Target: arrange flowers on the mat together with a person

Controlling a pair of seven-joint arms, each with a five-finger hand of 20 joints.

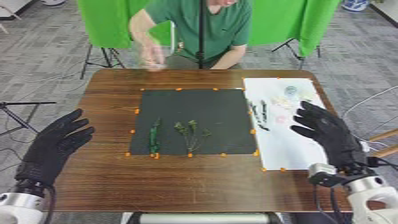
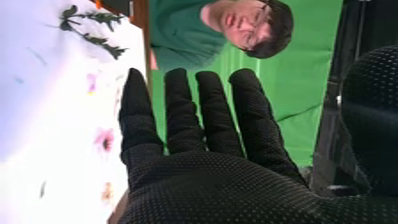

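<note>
In the head view my left hand (image 1: 55, 145) is at the table's left edge, open, holding nothing. My right hand (image 1: 327, 131) is above the right part of the white sheet (image 1: 289, 142), also open and empty; the right wrist view shows the right hand (image 2: 213, 185) with straight fingers. On the dark mat (image 1: 169, 110) lie a long green stem (image 1: 155, 136) and a branching leafy sprig (image 1: 190, 135). Green sprigs (image 1: 258, 112) and pale pink flowers (image 1: 282, 102) lie on the white sheet. In the right wrist view are a leafy sprig (image 2: 93, 32) and a pink flower (image 2: 106, 140).
Orange tape pieces (image 1: 253, 131) hold the edges of the mat and sheet. Across the brown table (image 1: 213, 185) a person in a green shirt (image 1: 226, 25) has one blurred hand (image 1: 153, 57) over the far edge.
</note>
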